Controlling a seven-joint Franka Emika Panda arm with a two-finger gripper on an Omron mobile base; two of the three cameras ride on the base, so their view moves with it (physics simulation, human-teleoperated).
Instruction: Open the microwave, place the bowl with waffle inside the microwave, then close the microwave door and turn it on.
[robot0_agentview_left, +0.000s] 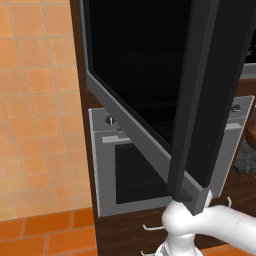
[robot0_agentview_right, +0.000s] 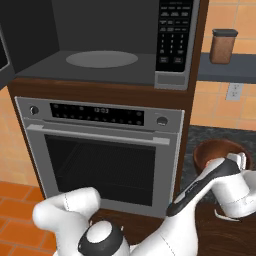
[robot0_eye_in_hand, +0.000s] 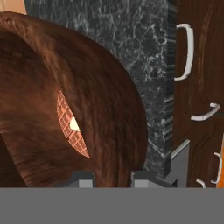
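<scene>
The microwave (robot0_agentview_right: 100, 30) stands open, its dark cavity showing a round turntable (robot0_agentview_right: 101, 59). Its microwave door (robot0_agentview_left: 145, 75), black glass with a long dark bar handle (robot0_agentview_left: 192, 100), is swung out towards the left. The reddish-brown bowl (robot0_agentview_right: 215, 150) sits on the dark stone counter at the lower right, with the arm's hand over its near rim. In the hand view the bowl (robot0_eye_in_hand: 109, 109) is very close, with a waffle (robot0_eye_in_hand: 70, 127) lying inside. My gripper (robot0_eye_in_hand: 113, 179) has one fingertip on each side of the bowl's wall, closed in on the rim.
A silver oven (robot0_agentview_right: 100, 155) with two knobs sits below the microwave. The keypad panel (robot0_agentview_right: 175, 35) is on the cavity's right. A brown jar (robot0_agentview_right: 222, 46) stands on a shelf above the counter (robot0_agentview_right: 200, 137). Wooden drawers with white handles (robot0_eye_in_hand: 186, 52) lie beside the counter.
</scene>
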